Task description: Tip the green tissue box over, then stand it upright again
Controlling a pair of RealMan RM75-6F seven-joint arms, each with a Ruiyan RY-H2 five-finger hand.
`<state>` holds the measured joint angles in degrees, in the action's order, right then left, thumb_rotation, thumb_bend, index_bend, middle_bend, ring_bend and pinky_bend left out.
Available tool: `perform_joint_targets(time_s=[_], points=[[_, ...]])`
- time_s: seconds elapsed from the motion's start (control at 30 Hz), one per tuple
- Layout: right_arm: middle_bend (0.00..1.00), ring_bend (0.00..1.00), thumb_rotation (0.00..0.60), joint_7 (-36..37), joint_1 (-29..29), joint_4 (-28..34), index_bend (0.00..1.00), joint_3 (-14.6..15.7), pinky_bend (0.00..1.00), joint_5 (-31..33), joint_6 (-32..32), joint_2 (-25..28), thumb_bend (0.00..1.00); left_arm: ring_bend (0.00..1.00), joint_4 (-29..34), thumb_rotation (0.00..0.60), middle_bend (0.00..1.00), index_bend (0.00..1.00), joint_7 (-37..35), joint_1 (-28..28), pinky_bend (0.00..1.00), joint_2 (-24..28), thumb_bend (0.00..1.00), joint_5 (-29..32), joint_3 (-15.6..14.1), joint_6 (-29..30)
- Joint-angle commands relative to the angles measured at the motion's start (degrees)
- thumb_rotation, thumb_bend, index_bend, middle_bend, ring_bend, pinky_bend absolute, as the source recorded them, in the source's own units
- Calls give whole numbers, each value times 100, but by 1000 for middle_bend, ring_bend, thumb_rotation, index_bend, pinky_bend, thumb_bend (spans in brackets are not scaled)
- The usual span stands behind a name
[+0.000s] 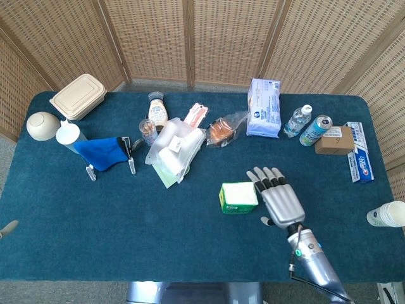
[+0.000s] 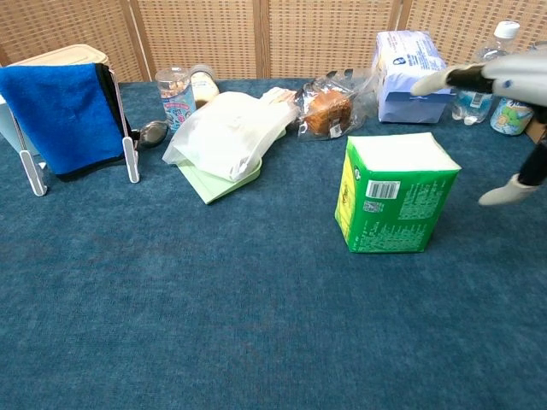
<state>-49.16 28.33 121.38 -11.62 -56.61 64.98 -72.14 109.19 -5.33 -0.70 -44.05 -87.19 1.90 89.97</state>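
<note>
one green tissue box (image 2: 396,193), upright, white top, barcode side

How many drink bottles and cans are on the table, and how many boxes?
Clear plastic water bottle: 1
Blue-green drink can: 1
Boxes: 4 (green tissue box, beige lidded lunch box, brown cardboard box, white-and-blue toothpaste box)
Total: 6

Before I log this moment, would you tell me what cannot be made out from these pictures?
- Left hand: head view shows only a tip at the left edge; open or shut unknown.
- Right hand: chest view cuts it off at the right edge; contact with the tissue box is unclear.
- Tissue box far sides: hidden by the box itself.
- Box label print: too small to read.
</note>
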Motion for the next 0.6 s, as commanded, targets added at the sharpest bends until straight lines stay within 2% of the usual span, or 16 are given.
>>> perform_joint_targets(time_s=[0.03,0.17,0.4,0.47,0.6], points=[[0,0,600,-678,581,107,0,-142,0,906,20,-391,0,0,-4,600,0,0,-20,-2,0,6,95,1,3,-5],[0,0,600,-999,976,-53,0,-203,0,1512,151,-693,0,0,-15,600,0,0,-76,2,0,23,94,-4,0,-7],[0,0,600,-1130,1397,-233,5,-276,0,2114,392,-1021,0,0,-45,600,0,0,-173,15,0,48,95,-8,6,16],[0,0,600,-1105,1507,-305,31,-311,0,2236,442,-1104,0,0,-53,600,0,0,-191,12,0,52,94,-12,3,3],[0,0,600,-1062,1658,-475,151,-316,0,2377,499,-1215,0,0,-63,600,0,0,-220,19,0,61,95,-15,5,18]])
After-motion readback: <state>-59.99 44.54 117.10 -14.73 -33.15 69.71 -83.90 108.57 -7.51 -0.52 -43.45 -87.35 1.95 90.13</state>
